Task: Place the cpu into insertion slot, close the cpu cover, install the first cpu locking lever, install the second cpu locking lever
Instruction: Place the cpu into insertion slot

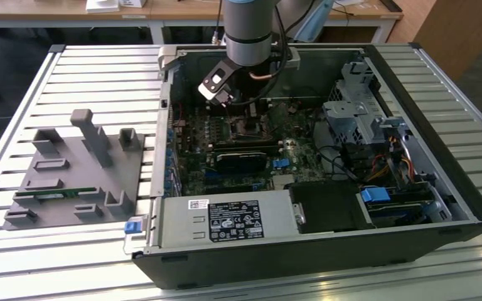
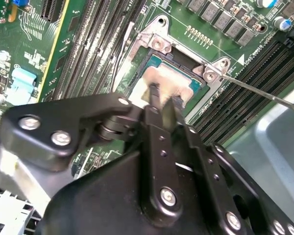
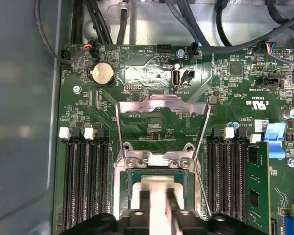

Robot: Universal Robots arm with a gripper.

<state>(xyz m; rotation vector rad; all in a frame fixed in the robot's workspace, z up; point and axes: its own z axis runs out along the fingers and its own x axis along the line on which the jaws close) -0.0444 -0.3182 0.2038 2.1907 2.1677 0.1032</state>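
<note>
A slatted metal desk (image 1: 98, 75) carries an open computer case (image 1: 308, 263). Inside it, the fingers (image 2: 154, 98) stand narrowly parted, gripping nothing, with their tips just over the cpu (image 2: 169, 81). The cpu is a dull silver-grey square with a teal-green edge, lying flat in the insertion slot (image 3: 121, 186). Hinged at the slot's rim, the cpu cover (image 3: 161, 101) is swung open, and the board shows through its window. Black memory slots (image 3: 85, 181) flank the slot. White print dots the green board (image 3: 152, 73), and the power supply (image 1: 233, 221) bears a printed label.
</note>
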